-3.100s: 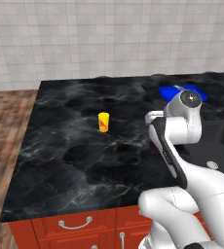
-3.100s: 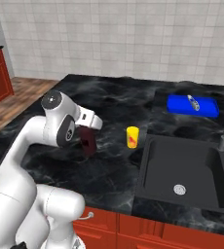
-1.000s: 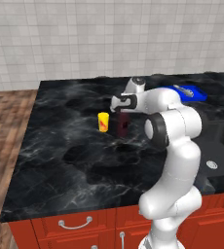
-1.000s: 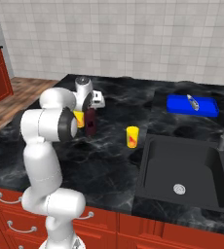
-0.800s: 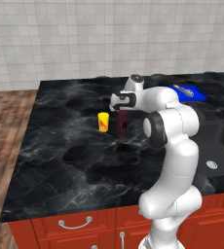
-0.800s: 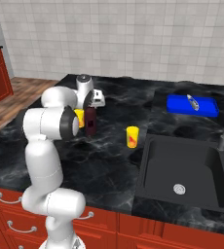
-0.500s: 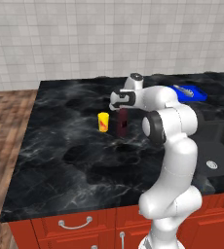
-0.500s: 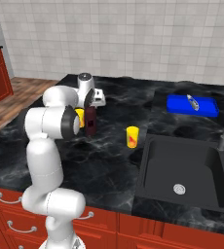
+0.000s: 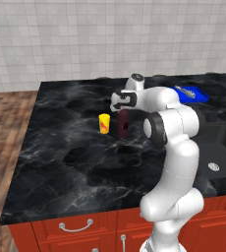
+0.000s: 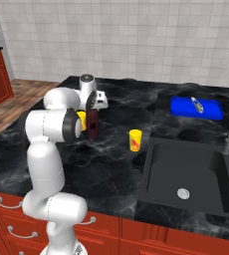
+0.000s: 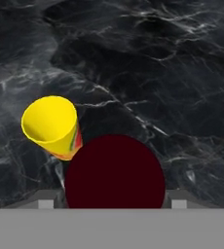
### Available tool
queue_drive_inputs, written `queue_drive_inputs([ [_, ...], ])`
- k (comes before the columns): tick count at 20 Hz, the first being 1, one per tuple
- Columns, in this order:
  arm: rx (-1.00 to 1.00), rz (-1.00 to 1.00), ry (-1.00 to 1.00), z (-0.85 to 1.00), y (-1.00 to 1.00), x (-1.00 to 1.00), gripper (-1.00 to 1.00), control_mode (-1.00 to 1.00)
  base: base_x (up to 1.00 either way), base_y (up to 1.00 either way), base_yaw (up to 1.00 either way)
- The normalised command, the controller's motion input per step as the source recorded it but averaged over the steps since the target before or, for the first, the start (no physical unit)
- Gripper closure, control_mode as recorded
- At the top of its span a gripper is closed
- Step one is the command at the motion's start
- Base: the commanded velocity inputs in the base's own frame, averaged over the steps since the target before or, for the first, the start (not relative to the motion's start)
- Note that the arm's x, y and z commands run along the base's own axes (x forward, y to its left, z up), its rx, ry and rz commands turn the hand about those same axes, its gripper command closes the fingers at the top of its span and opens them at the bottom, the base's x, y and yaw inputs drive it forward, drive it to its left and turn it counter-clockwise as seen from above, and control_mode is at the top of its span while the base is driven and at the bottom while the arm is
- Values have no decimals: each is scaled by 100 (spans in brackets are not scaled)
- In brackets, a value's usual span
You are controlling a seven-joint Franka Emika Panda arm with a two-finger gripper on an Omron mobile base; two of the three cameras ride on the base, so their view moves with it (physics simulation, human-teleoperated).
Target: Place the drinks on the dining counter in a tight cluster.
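Pincer clamped on an upright dark maroon bottle, long axis vertical, on the black marbled worktop just beside a short yellow can with red marks.

Three seconds back the arm was folded close over the base with the dark maroon bottle held near its body, well apart from the yellow can — now it reaches out over the dining counter and the bottle hangs just beside that can. Over the last second the gripper barely shifted — perhaps a hair lower.
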Motion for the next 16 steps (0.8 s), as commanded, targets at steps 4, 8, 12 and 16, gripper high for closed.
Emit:
queue_drive_inputs([
  [4,0,-1,0,-36,0,-39,100,-100,0,0,0],
  [8,0,-2,0,-31,0,-29,100,-100,0,0,0],
  [12,1,-5,0,-40,0,-24,100,-100,0,0,0],
  [16,1,-7,-6,-46,0,-17,100,-100,0,0,0],
])
